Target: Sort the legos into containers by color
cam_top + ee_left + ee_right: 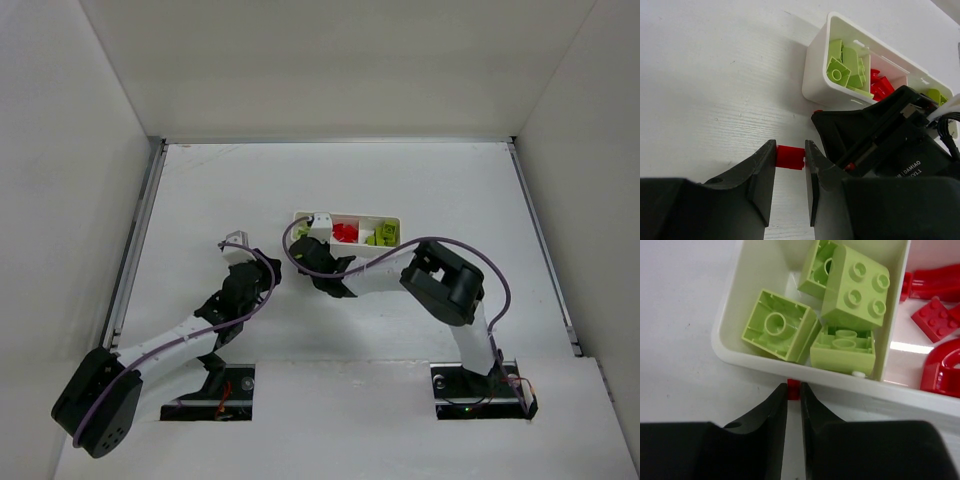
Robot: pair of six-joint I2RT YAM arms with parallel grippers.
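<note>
left end effector (pixel 790 149) clamps red lego (pixel 790 157) by its ends; right end effector (pixel 794 391) nips red bit (pixel 794 385).

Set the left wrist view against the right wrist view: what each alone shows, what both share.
Only left wrist: the left gripper pinching a small red plastic brick. Only right wrist: the right gripper closed on a tiny red piece against the outer wall of the long white plastic tray. Both: that tray, lime-green studded blocks in its end compartment, red pieces next door.
</note>
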